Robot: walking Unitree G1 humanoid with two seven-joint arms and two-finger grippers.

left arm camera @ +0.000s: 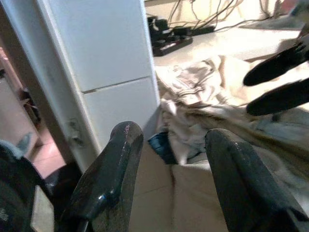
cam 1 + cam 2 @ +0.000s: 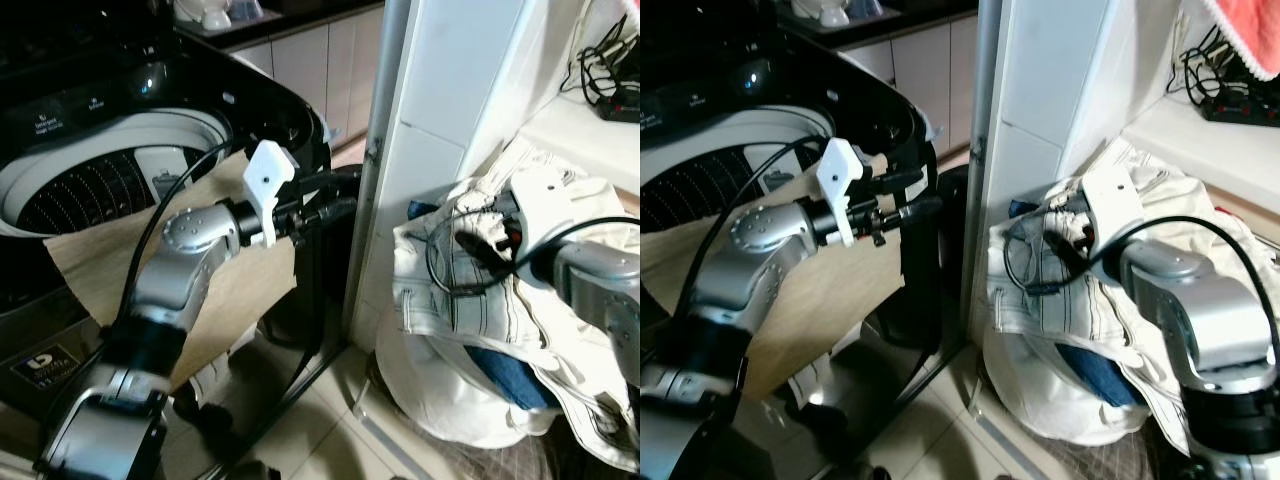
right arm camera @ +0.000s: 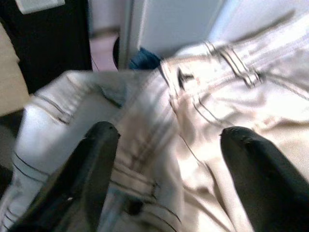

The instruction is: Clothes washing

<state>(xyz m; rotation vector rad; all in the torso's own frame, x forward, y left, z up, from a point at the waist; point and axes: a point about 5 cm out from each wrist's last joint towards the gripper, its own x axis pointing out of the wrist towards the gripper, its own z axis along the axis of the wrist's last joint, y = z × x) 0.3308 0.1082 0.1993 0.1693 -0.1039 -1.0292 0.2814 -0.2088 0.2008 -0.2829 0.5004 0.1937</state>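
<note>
Right gripper: the right gripper (image 3: 164, 159) had its two long black fingers spread wide apart, one to each side of the cream-white denim trousers (image 2: 480, 290); the fabric lay between and under the fingers, but whether the tips pressed it could not be told.
Left gripper: the left gripper (image 1: 169, 159) had its fingers apart with nothing between them, held in the air beside the black top-loading washing machine (image 2: 110, 130) and pointing across toward the trousers.
Trousers: crumpled in a heap on top of a white cloth laundry bag (image 2: 450, 400) on the floor, against the foot of the white tiled wall (image 2: 450, 90); the belt-looped waistband (image 3: 231, 58) ran roughly across the right wrist view, so the long axis could not be read from the bunched cloth.
Blue garment: a dark blue piece of denim (image 2: 505, 372) showed under the trousers, in the bag.
Washing machine: lid open, perforated drum (image 2: 90, 190) visible; a tan sheet of cardboard or stiff paper hung over its front edge.
Counter: a white counter (image 2: 590, 130) to the right carried a black power strip (image 2: 620, 100) with cables.
</note>
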